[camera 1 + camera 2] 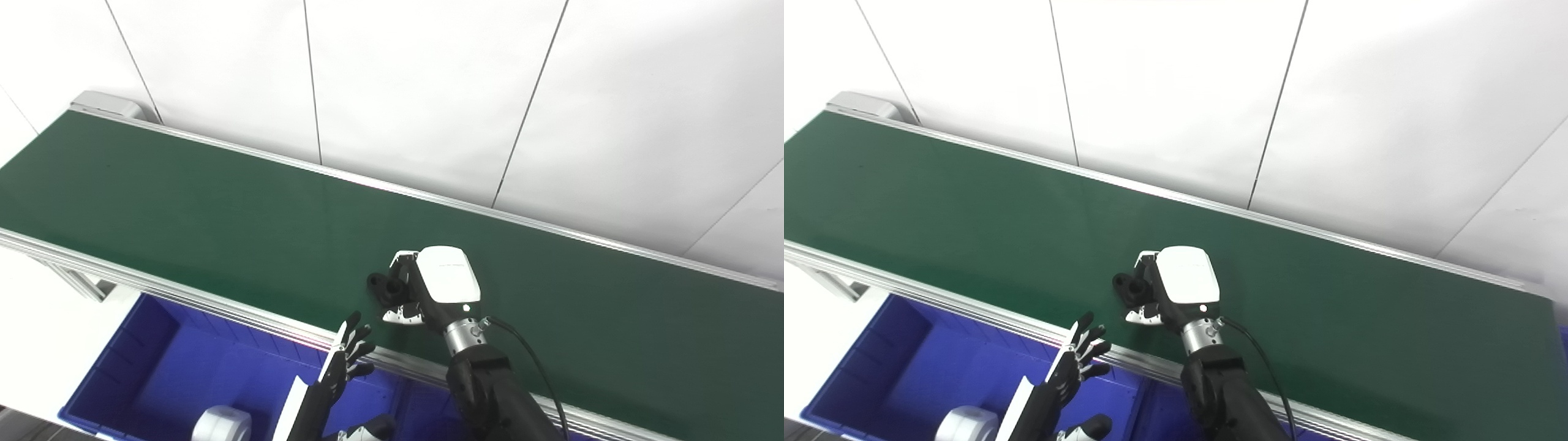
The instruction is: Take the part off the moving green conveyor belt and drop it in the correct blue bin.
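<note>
A small black part sits on the green conveyor belt near its front edge. My right hand is over the belt, fingers and thumb curled around the part. Whether the part is lifted off the belt I cannot tell. My left hand is held upright below the belt's front rail, fingers spread, holding nothing, above the blue bin. In the right eye view the left hand and right hand show the same way.
The belt's aluminium front rail runs diagonally between the belt and the bin. A white cylindrical part lies in the bin at the bottom. A white panelled wall stands behind the belt.
</note>
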You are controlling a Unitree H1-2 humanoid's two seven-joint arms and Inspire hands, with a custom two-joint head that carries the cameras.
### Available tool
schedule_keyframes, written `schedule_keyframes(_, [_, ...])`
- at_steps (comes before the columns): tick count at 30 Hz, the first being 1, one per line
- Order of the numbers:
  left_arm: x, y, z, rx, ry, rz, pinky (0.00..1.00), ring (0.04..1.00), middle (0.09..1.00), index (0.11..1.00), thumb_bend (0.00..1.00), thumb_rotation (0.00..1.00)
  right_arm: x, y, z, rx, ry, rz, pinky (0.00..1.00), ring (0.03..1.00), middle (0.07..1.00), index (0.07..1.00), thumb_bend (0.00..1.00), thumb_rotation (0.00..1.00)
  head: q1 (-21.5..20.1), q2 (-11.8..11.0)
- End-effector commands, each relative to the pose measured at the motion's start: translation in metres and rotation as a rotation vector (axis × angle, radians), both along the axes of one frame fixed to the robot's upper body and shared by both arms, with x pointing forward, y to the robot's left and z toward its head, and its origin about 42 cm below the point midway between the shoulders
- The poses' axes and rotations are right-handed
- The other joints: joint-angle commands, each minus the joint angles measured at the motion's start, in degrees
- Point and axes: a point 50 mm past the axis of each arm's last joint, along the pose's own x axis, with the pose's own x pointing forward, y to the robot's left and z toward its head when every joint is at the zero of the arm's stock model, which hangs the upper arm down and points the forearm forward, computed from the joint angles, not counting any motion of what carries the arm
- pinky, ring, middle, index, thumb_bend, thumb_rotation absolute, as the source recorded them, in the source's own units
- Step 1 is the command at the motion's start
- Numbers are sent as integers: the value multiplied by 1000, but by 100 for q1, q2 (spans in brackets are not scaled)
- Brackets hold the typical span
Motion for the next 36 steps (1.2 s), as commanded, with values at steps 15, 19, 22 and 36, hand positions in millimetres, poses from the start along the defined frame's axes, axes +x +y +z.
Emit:
schedule_keyframes(15, [-1,-24,22,-183,-40,11,860,925,965,1000,662,805,-26,-4,12,54,43,-44,96,144,222,474,511,140,-701,171])
schedule_keyframes(19, [-1,-14,22,-204,-39,7,928,957,987,1000,700,848,-32,-17,33,86,9,-43,99,151,233,476,510,141,-1072,237])
schedule_keyframes(22, [-1,-5,22,-202,-31,18,957,968,995,1000,705,867,-39,-26,49,88,-10,-46,109,164,252,478,509,142,-1529,308])
schedule_keyframes(36, [3,37,28,-186,-1,-13,1000,1000,1000,1000,624,982,-78,-53,101,51,-50,-64,104,165,273,489,507,143,-3078,521])
